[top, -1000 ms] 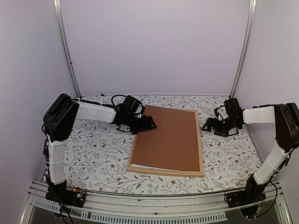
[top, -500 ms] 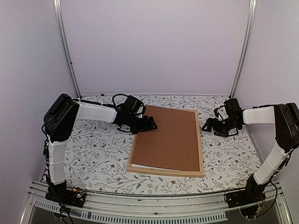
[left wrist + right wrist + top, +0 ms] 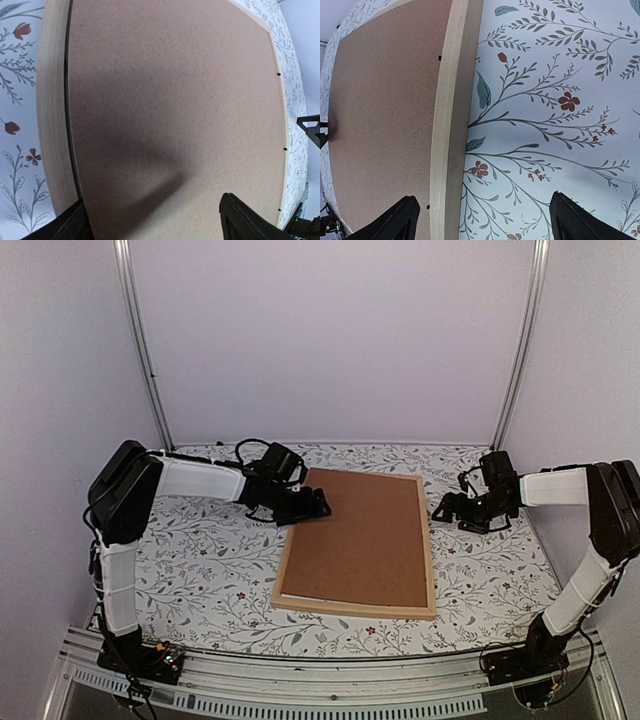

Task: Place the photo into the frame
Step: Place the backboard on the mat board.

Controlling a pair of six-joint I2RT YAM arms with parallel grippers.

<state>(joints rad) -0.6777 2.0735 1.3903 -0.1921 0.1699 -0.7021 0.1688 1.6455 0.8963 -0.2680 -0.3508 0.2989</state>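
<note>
Viewing the frame (image 3: pixel 355 606) mid-bench, we see a board (image 3: pixel 365 535) filling it. Left tool (image 3: pixel 322 505) and right tool (image 3: pixel 441 510) flank it, jaws apart.

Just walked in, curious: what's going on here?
A light wood frame lies flat on the flowered table, with a brown backing board inside it; no photo shows. The left pincer hovers open over the board's far left corner. The right pincer is open beside the frame's right rail. Neither holds anything.

Pale wood frame (image 3: pixel 355 607), matt fibrous board (image 3: pixel 360 535)
</note>
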